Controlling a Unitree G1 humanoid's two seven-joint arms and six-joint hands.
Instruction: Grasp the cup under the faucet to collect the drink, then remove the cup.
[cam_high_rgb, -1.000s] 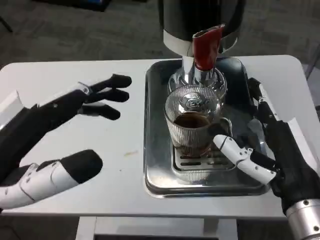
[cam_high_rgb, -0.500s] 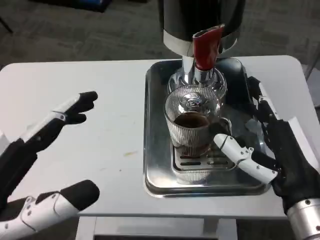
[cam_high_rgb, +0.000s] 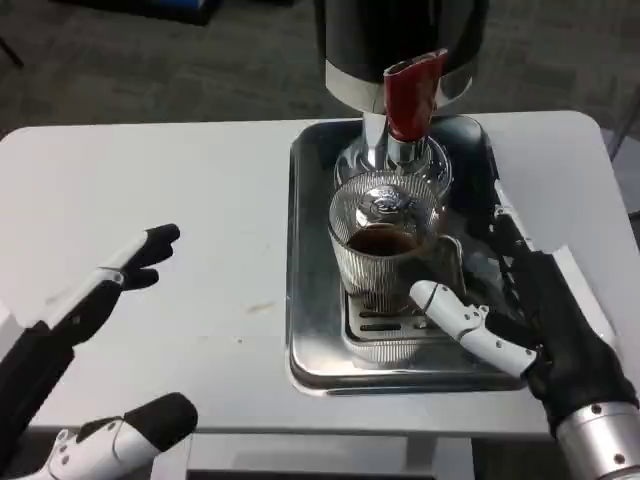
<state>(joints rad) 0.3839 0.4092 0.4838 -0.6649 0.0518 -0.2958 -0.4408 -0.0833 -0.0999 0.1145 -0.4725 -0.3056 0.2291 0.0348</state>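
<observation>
A ribbed glass cup (cam_high_rgb: 385, 245) stands upright on the drip grate of a silver tray (cam_high_rgb: 310, 300) on the white table (cam_high_rgb: 200, 200), directly below the dispenser's faucet with its red lever (cam_high_rgb: 405, 95). Dark drink fills roughly the lower half of the cup. Its handle points toward my right hand (cam_high_rgb: 530, 320), which lies over the tray's right side. My right thumb reaches toward the cup's base and the other fingers (cam_high_rgb: 505, 225) extend along its far right side; I cannot tell whether they grip it. My left hand (cam_high_rgb: 90, 300) hovers over the table's left side, well apart from the tray, fingers spread wide and holding nothing.
</observation>
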